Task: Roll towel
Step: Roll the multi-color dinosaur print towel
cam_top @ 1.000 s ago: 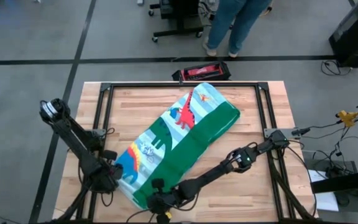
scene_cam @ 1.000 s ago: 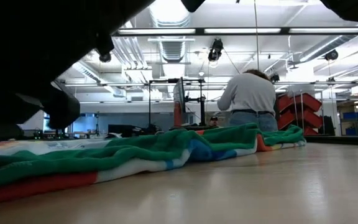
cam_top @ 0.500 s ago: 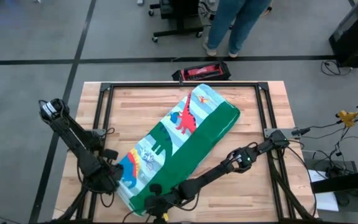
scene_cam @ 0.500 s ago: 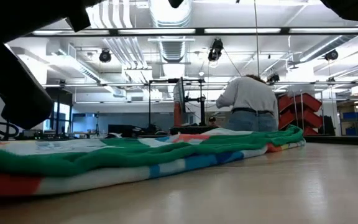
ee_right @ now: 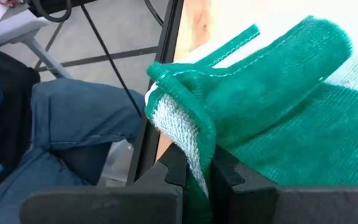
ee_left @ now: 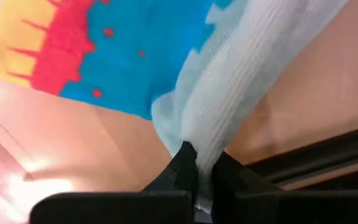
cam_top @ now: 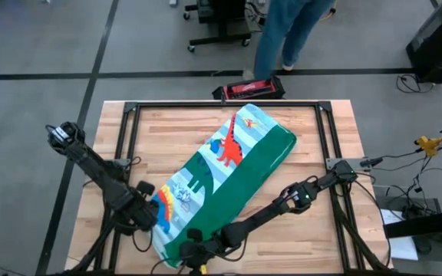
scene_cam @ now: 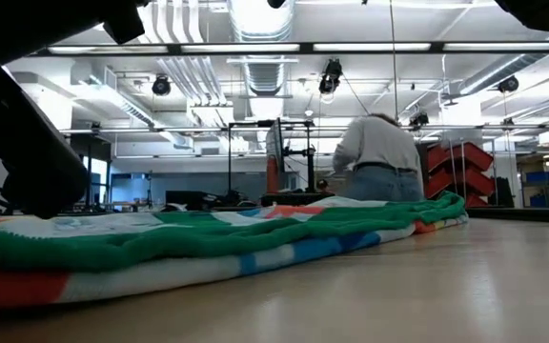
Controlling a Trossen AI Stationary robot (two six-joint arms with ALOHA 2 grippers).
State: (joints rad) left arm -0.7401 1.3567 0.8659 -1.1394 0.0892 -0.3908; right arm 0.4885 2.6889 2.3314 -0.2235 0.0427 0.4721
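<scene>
Both grippers, left [cam_top: 150, 217] and right [cam_top: 192, 247], are clamped on the near end of the folded green-bordered dinosaur-print towel [cam_top: 229, 172] lying diagonally across the wooden table [cam_top: 167, 130].

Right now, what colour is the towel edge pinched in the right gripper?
Green, with a pale underside, on the towel in the right gripper; right wrist view shows it best.

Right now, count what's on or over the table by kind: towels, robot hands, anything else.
Towels: 1, the towel, folded long, lying diagonally on the table.
Robot hands: 2, left hand and right hand, each shut on a near corner of the towel.
Anything else: 0.
Total: 3.
</scene>
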